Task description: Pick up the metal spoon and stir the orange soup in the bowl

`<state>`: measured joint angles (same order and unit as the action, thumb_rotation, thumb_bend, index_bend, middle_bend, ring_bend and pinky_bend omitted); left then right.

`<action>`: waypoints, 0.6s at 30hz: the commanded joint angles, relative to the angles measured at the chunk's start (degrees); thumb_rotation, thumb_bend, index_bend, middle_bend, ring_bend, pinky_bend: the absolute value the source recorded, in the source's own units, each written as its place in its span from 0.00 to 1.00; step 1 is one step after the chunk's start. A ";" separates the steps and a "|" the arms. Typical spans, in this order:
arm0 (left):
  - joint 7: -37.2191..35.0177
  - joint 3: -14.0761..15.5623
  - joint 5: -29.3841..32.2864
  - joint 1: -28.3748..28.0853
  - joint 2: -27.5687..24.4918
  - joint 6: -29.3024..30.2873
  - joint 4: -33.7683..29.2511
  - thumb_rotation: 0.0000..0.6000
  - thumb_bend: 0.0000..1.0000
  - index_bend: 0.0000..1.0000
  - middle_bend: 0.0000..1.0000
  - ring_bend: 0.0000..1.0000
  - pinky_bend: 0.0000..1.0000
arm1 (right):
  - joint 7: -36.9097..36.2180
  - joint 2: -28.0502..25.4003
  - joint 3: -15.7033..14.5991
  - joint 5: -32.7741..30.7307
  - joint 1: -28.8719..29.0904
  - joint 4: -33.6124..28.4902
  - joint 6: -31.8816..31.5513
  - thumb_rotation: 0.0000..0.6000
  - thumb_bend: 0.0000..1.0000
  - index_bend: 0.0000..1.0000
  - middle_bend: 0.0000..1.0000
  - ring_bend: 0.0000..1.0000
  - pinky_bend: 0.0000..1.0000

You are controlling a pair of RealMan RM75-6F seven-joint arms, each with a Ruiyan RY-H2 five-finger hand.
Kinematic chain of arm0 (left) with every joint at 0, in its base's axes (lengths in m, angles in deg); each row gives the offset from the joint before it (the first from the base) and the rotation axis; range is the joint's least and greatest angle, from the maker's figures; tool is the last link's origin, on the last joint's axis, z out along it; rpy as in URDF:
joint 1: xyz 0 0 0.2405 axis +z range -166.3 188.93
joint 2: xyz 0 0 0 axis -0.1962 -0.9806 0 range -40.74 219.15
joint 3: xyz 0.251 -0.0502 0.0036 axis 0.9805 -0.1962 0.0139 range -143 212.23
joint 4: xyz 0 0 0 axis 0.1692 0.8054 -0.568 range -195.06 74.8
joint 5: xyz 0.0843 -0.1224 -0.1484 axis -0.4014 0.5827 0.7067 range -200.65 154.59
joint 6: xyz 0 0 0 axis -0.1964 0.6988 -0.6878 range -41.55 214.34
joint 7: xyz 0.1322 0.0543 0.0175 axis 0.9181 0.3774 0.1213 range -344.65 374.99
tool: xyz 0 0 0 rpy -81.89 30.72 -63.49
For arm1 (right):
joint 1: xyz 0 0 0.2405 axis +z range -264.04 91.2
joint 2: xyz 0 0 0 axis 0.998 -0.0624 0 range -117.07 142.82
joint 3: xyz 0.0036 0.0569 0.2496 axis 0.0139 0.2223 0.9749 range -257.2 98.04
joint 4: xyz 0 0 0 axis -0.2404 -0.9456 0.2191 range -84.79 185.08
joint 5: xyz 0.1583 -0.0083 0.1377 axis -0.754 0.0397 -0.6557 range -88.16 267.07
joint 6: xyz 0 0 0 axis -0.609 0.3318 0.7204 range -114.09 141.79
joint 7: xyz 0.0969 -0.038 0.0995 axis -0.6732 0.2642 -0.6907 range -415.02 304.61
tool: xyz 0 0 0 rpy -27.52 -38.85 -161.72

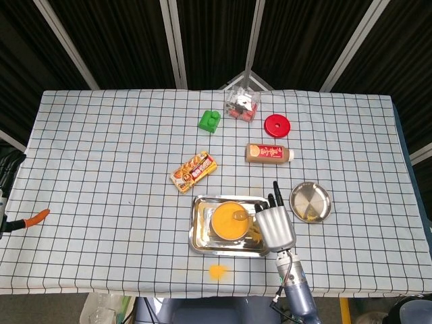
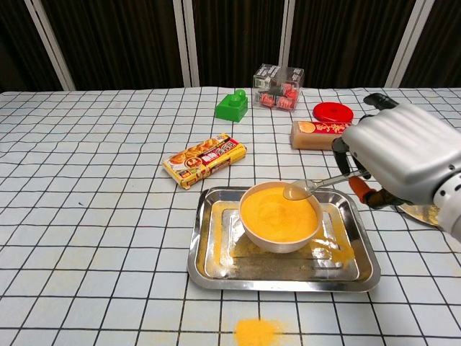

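A white bowl (image 2: 279, 216) full of orange soup (image 1: 228, 221) stands in a steel tray (image 2: 216, 249) near the table's front edge. My right hand (image 2: 400, 162) hovers at the bowl's right side and grips the metal spoon (image 2: 311, 187) by its handle. The spoon's head, coated in orange, is just above the bowl's far right rim (image 1: 239, 215). In the head view my right hand (image 1: 275, 226) overlaps the tray's right end. My left hand (image 1: 5, 202) shows only partly at the far left edge, with fingers I cannot read.
Orange spill (image 2: 256, 331) lies on the cloth in front of the tray. A round steel dish (image 1: 310, 201) sits right of the tray. Behind it are a snack packet (image 1: 193, 171), a brown bottle (image 1: 268, 153), a red lid (image 1: 277, 125), a green block (image 1: 209, 121) and a clear box (image 1: 241, 105).
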<state>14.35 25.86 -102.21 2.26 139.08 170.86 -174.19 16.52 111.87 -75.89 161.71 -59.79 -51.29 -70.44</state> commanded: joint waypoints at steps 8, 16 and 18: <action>-0.21 0.00 0.10 -0.09 -0.03 -0.26 0.00 1.00 0.00 0.00 0.00 0.00 0.00 | 6.42 -0.76 -2.32 5.22 1.96 4.48 1.56 1.00 0.58 0.71 0.58 0.30 0.00; -0.35 -0.08 0.38 -0.12 -0.11 -0.36 0.02 1.00 0.00 0.00 0.00 0.00 0.00 | 7.95 0.06 -2.84 6.38 2.60 7.21 3.32 1.00 0.58 0.72 0.59 0.30 0.00; -0.27 -0.01 0.40 -0.18 -0.08 -0.55 0.07 1.00 0.00 0.00 0.00 0.00 0.00 | 8.69 -0.04 -2.90 7.12 2.98 7.87 3.73 1.00 0.58 0.72 0.59 0.30 0.00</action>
<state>14.06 25.83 -101.81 2.10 138.99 170.32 -174.14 24.85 111.86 -78.72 168.46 -57.04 -43.77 -66.97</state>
